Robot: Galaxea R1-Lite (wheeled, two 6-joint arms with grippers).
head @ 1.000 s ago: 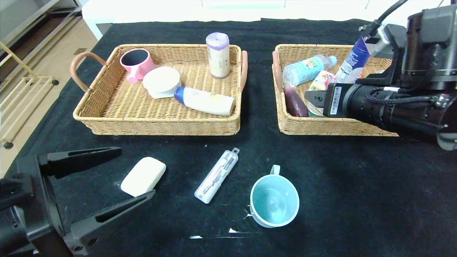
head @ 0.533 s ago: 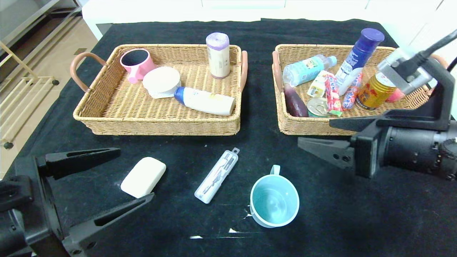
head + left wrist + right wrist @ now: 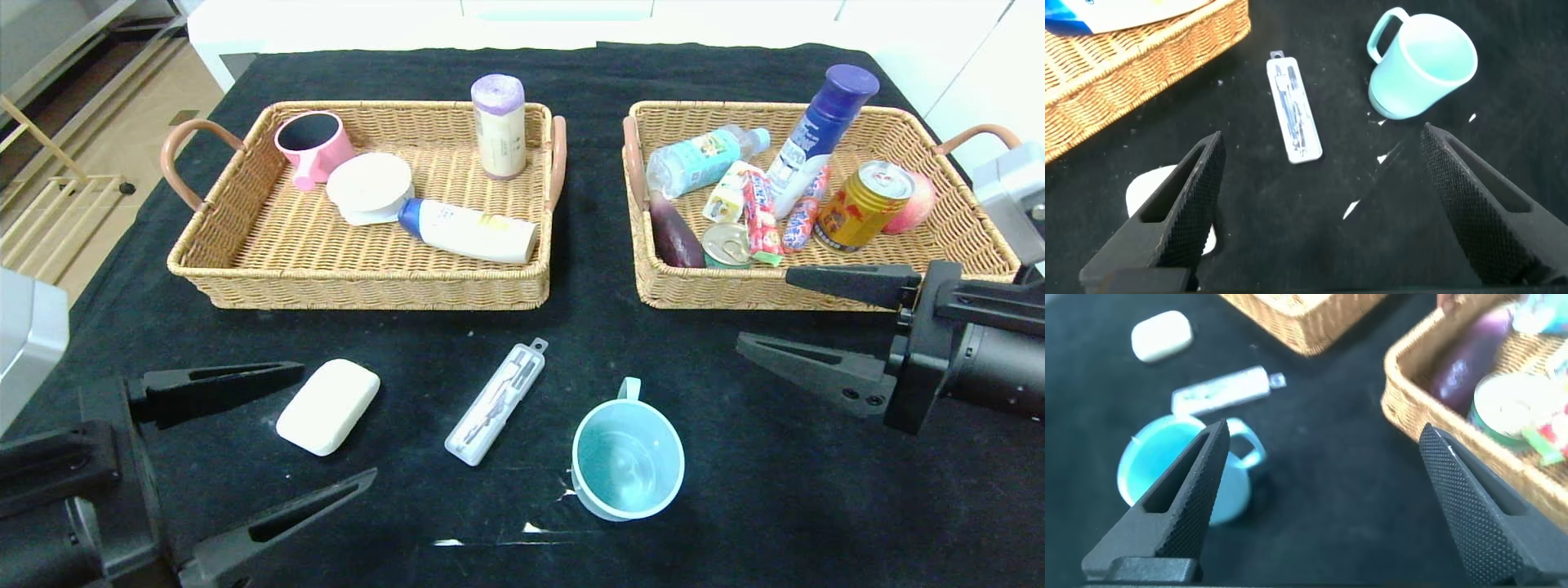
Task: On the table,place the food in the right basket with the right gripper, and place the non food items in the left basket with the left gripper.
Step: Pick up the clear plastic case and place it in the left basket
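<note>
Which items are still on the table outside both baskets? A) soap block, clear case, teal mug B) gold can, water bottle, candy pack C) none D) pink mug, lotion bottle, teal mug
A: the soap block, clear case and teal mug lie on the black table in front of the baskets.

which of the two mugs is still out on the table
The teal mug. It stands upright on the black table; the pink mug sits inside the left basket.
</note>
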